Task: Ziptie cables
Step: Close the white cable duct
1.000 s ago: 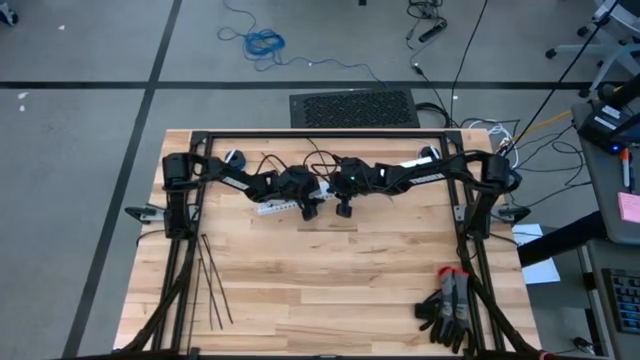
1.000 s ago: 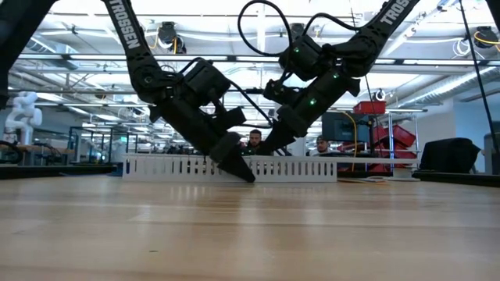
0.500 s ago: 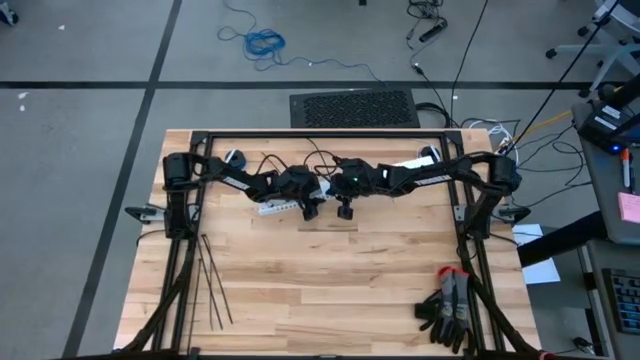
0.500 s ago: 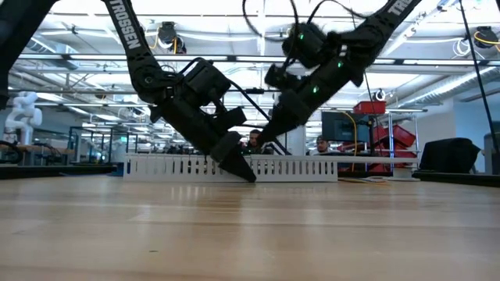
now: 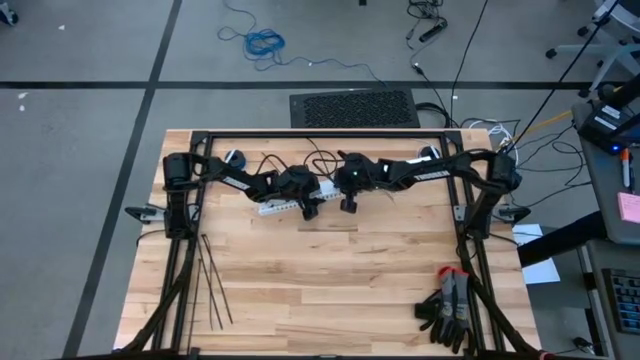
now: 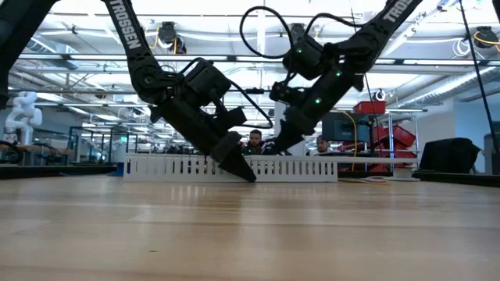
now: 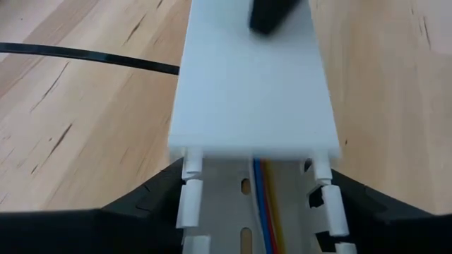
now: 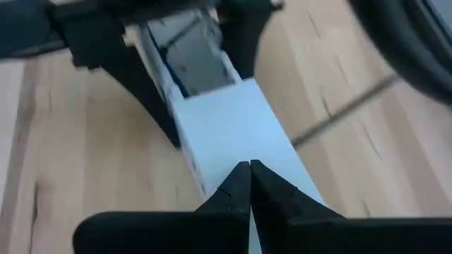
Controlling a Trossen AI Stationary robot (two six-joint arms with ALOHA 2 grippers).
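We see left gripper (image 5: 309, 209) at upper centre of high view, fingers (image 7: 152, 194) astride white duct (image 7: 253, 85), gripping its sides. Cables (image 7: 263, 201), blue, red, yellow, lie inside duct's open channel. Right gripper (image 5: 348, 205) just right of it, fingertips (image 8: 248, 185) pressed together over duct cover. Zipties (image 5: 210, 280) lie lower left on table (image 5: 340, 285), close together. Gloves (image 5: 448, 310) lower right.

White capitals reading "TROSSEN" run along the upper link of the left arm (image 6: 127, 35) in the low view, with a partial "TROS" on the right arm (image 6: 393, 11); no other lettering is legible in any view.
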